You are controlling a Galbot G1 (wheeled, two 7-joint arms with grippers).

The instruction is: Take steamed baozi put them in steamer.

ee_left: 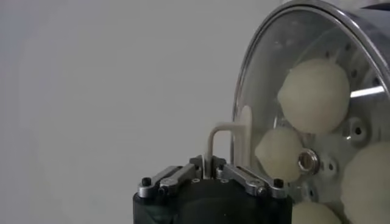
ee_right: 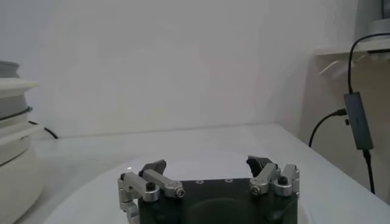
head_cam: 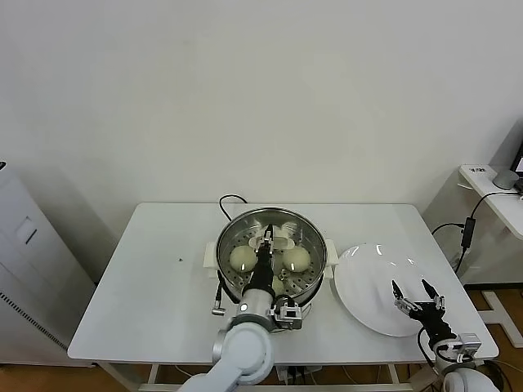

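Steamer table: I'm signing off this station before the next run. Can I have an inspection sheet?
Surface: white rectangular table, one small dark speck.
Job's things: four cream-white round buns inside the shiny round steel steamer, seen through the round glass lid.
Clutter: flat round white plate on the steamer's right.
Hands: left hand over the steamer, at the lid's beige handle; right hand open above the plate's near edge.
Cables: black cord behind the steamer; another black cable off the table's right.
Surroundings: white wall, white cabinet, side desk.
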